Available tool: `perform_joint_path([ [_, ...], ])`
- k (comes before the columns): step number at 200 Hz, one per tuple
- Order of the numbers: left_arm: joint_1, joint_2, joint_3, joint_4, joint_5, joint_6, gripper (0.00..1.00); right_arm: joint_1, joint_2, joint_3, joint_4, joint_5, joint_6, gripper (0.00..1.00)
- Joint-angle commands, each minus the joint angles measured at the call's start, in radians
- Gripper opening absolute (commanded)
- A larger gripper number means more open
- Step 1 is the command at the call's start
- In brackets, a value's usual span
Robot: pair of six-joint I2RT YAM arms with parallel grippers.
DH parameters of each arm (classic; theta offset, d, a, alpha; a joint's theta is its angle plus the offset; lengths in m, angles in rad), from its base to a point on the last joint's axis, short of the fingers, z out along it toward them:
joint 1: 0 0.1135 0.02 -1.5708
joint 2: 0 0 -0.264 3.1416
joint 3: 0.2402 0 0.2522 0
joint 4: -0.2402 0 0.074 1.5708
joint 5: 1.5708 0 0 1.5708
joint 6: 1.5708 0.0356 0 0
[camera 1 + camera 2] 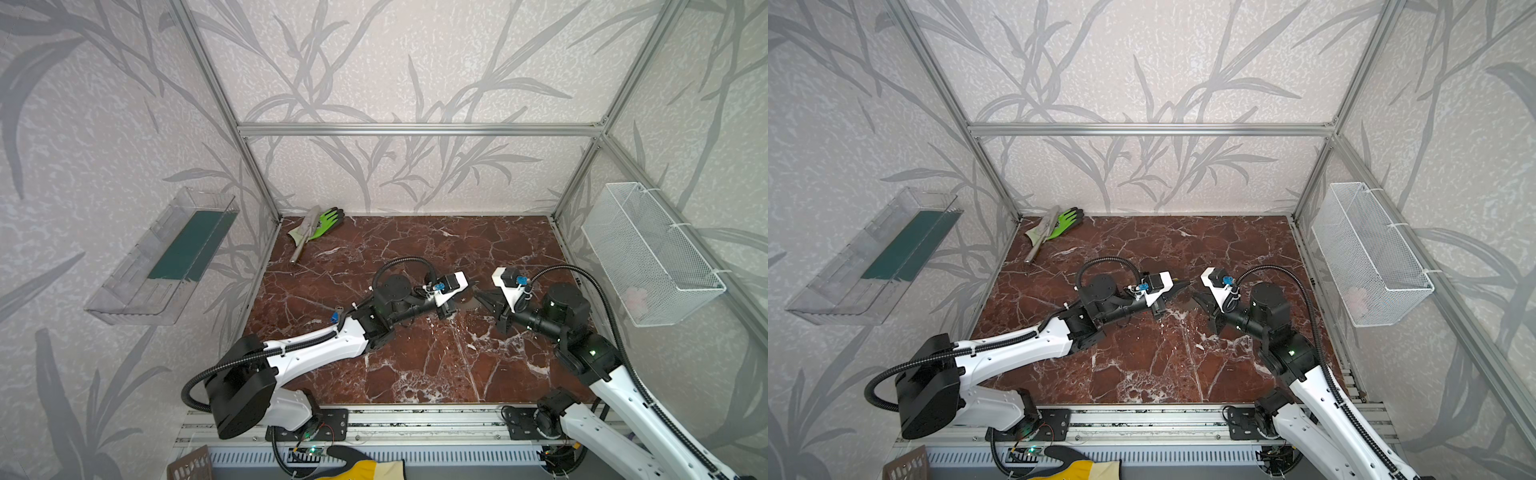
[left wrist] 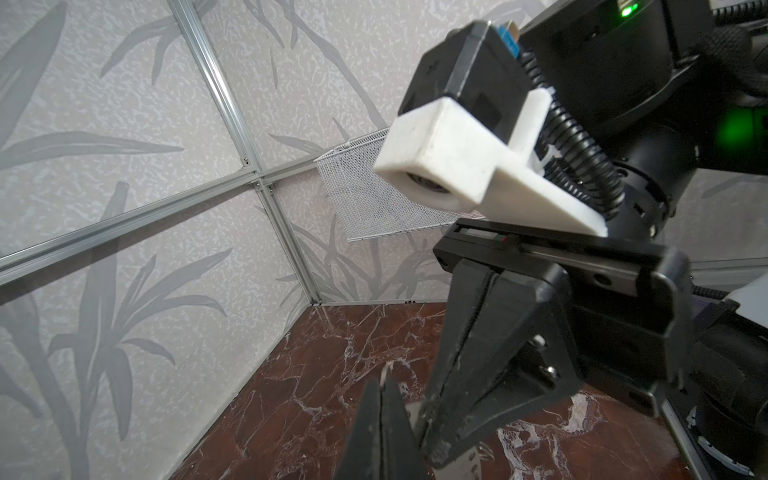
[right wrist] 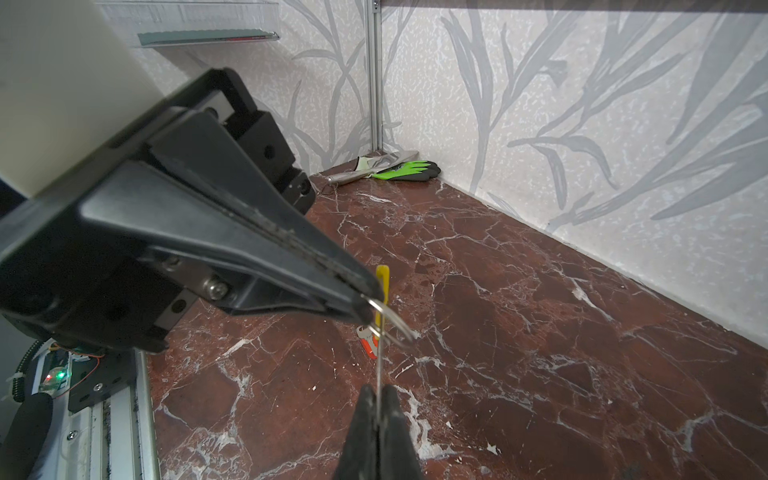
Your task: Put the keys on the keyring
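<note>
In both top views a red-brown marble worktop [image 1: 415,257] is seen, enclosed by leaf-papered walls [image 1: 415,174]. A green glove [image 1: 330,220] is laid at 11 o'clock and a basket [image 1: 648,249] is hung at 3. In a top view the blue key [image 1: 333,318] is found at 9.

In the left wrist view the left pincer [image 2: 382,386] is closed and crowded by the right pincer [image 2: 434,440].

In the right wrist view the yellow key is clamped edge-on by the right pincer. A silver loop [image 3: 395,326] is pinched by the left, with the red key [image 3: 367,345] just beside it.
</note>
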Motion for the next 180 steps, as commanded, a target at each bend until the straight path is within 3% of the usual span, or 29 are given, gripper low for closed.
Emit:
perform_joint_path([
  [1, -0.008, -0.002, 0.024, 0.032, -0.045, 0.034, 0.00, 0.012, -0.008, 0.041, 0.008, -0.002, -0.019, 0.00],
  [50, -0.019, 0.025, 0.002, 0.145, -0.094, 0.020, 0.00, 0.014, 0.014, 0.045, 0.037, -0.031, 0.007, 0.00],
  [71, -0.017, 0.031, -0.012, 0.195, -0.078, -0.007, 0.00, 0.015, 0.003, 0.047, 0.025, -0.023, -0.013, 0.31],
  [113, 0.025, 0.043, -0.065, 0.348, 0.059, -0.133, 0.00, 0.008, -0.105, 0.058, -0.038, 0.010, -0.125, 0.47],
  [144, 0.053, 0.073, -0.047, 0.414, 0.186, -0.235, 0.00, -0.007, -0.143, 0.090, -0.078, -0.038, -0.181, 0.47],
  [166, 0.058, 0.088, -0.030, 0.430, 0.241, -0.274, 0.00, -0.028, -0.149, 0.096, -0.090, -0.037, -0.199, 0.34],
  [180, 0.059, 0.092, -0.027, 0.434, 0.263, -0.287, 0.00, -0.042, -0.143, 0.090, -0.086, -0.044, -0.199, 0.33],
])
